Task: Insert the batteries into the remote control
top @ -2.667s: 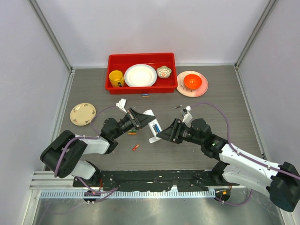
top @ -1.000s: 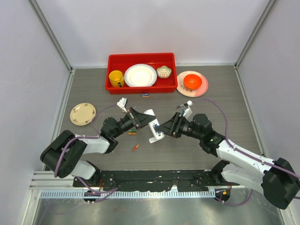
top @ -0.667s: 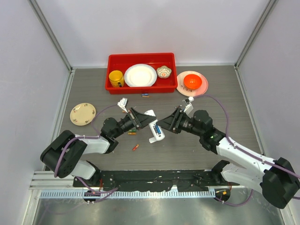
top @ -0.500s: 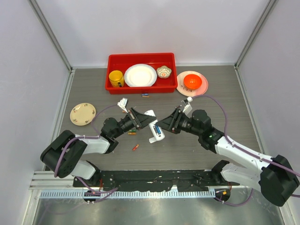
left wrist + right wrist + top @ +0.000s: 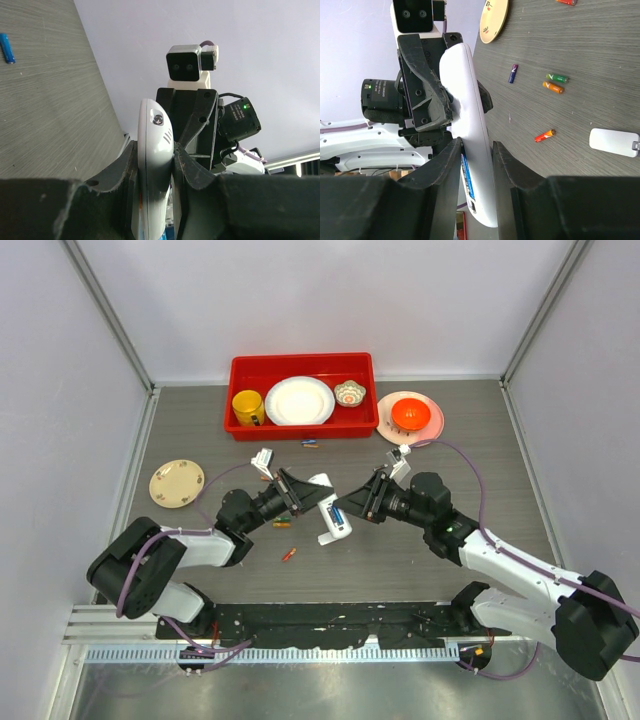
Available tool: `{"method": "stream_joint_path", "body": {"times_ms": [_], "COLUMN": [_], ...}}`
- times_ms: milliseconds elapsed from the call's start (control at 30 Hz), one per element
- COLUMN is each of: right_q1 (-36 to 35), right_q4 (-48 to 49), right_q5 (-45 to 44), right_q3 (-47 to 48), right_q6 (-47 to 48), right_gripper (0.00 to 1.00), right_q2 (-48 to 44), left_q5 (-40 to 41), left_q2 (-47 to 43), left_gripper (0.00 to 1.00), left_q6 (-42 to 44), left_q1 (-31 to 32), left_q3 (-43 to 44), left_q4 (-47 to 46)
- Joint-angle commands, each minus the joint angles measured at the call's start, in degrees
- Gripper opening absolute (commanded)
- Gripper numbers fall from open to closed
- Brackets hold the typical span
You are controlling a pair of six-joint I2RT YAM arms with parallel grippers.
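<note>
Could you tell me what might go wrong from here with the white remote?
1. The left gripper clamps one end of the slim white plastic remote control; if the right gripper straddling the other end twists, it could slip.
2. The blue battery in its slot could pop out.

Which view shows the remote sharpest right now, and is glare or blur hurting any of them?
Top external: evenly lit and sharp, but the remote control is small. Left wrist: remote crisp, the closest look; the left hand is dark and featureless in front. Right wrist: white shell slightly washed out, loose batteries on the table sharp.
</note>
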State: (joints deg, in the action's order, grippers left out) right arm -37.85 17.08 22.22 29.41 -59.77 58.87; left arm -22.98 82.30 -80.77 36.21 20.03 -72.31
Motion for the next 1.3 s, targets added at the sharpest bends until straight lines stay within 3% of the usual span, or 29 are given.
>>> {"method": "stream_joint_path", "body": {"times_ms": [0,633,933,1067,1100,1267], "right_q1": [-0.21,-1.18,-2.58,-2.67,-2.50,-1.71], "right_q4": [-4.16,-19.27,-21.65,-17.80,-17.44,-9.00], "right_q5": [-0.07,-5.95,-6.57,-6.05,-5.96,-5.61], "right_q3": [0.21,3.90,5.13,4.35,4.17,4.25], "right_q6": [2.02,11.42,13.01,10.13,9.15,3.44], "right_gripper": [0.25,0.20,0.20,0.31,0.38,0.48], "right_q2": [-0.07,1.68,3.79,1.96,1.25,-2.79], "left_q5": [0.57,1.36,1.98,1.10,0.92,0.66], "left_q2": [-0.65,-3.02,-3.38,-2.42,-1.97,-0.22], "left_gripper": [0.00,0.00,0.00,0.00,0.00,0.00], "left_q6": [0.88,0.53,0.62,0.70,0.70,1.23], "left_q1": [0.36,0.36,0.27,0.36,0.36,0.53], "left_q3": [3.70,4.23,4.49,4.14,3.79,2.12], "left_q4": [-16.28,-16.28,-16.28,-16.28,-16.28,-16.28]}}
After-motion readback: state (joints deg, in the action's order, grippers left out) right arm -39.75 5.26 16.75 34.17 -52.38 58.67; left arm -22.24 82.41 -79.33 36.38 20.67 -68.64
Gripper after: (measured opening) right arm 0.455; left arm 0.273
